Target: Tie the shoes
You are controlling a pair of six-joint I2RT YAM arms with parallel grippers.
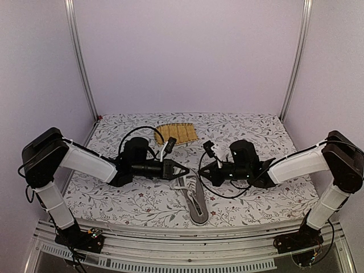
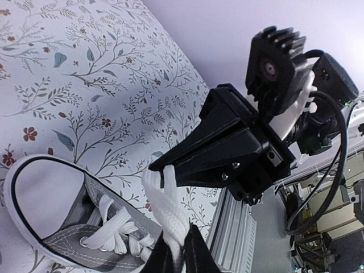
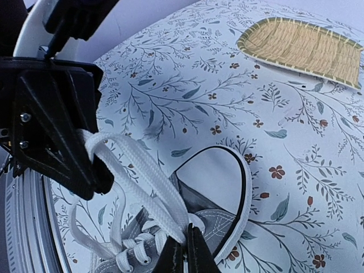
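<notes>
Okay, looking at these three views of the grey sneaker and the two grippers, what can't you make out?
Right wrist view: the white laces vanish behind the left gripper, hiding where they end; the bottom edge cuts off the heel of the small grey canvas sneaker.
Left wrist view: the bottom edge cuts off the heel too.
Top view: between the left gripper and the right gripper the laces are too small to show any knot.

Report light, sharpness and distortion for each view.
Top external: even soft light, faint shadows, sneaker small but sharp. Left wrist: tilted frame, white lace crisp, black right gripper swallows detail. Right wrist: woven mat sharp, no glare, slight wide-angle bowing at the left edge.
</notes>
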